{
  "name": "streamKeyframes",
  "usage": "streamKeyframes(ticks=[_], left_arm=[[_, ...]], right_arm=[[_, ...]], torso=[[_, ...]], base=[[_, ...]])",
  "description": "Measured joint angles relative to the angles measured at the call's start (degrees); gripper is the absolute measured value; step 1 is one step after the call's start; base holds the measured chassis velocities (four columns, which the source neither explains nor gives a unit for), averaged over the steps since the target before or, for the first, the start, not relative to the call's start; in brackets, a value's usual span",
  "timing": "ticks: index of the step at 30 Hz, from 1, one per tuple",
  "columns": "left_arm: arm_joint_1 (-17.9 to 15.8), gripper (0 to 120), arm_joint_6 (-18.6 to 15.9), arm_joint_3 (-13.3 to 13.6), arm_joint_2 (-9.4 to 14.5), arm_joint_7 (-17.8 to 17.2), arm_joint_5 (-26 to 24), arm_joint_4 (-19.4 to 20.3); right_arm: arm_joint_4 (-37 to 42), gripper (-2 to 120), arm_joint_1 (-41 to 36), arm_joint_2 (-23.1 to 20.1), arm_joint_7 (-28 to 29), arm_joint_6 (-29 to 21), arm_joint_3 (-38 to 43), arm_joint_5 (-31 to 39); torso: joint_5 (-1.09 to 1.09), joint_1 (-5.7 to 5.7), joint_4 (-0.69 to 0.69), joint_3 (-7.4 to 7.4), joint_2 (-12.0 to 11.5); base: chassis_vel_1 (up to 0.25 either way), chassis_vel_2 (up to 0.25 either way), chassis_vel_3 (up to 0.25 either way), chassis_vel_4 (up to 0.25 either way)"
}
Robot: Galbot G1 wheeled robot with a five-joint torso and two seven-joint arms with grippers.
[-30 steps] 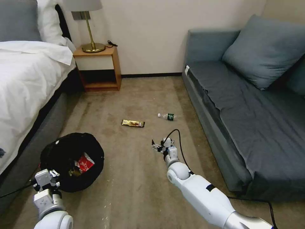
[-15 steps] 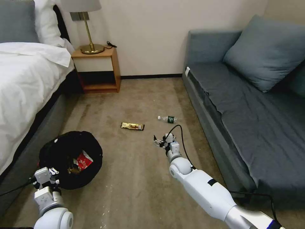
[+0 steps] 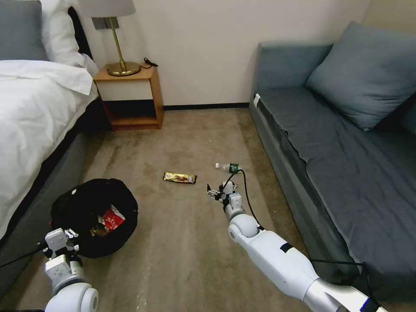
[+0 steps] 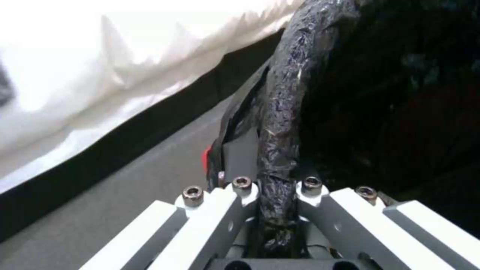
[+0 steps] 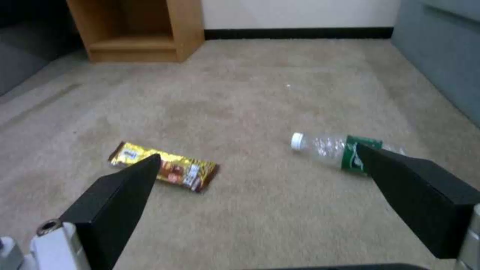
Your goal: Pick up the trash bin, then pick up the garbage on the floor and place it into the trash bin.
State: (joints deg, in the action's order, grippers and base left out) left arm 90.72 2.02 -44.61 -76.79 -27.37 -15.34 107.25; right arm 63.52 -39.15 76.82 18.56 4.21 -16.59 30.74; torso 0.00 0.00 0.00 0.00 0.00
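Right hand nearer crinkly wrapper

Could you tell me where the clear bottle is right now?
In the head view the bottle lies on the carpet near the sofa, just beyond the right gripper.

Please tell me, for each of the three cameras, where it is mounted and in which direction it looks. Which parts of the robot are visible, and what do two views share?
Head view: high on the robot, looking forward and down at the carpet; both arms show, the left gripper at the trash bin, the right gripper over the floor.
Left wrist view: along the left gripper's fingers, shut on the bin's bag-covered rim.
Right wrist view: between the open black fingers toward the nightstand.
Shared: head and right wrist views both show the snack bar wrapper and bottle.
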Motion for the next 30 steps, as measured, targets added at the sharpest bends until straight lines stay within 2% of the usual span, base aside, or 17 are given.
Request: streamKeyframes(ticks=[30], left_arm=[[1.4,2,0.2,-0.1,0.1,-0.1,0.4,0.9]], right_arm=[[1.9,100,-1.0,-0.5,0.8,-0.1,-0.3,-0.9]], torso=[[0.01,0.00,-0.01,0.00,0.0]], base=[[-0.099,0.101,0.103,-0.099]])
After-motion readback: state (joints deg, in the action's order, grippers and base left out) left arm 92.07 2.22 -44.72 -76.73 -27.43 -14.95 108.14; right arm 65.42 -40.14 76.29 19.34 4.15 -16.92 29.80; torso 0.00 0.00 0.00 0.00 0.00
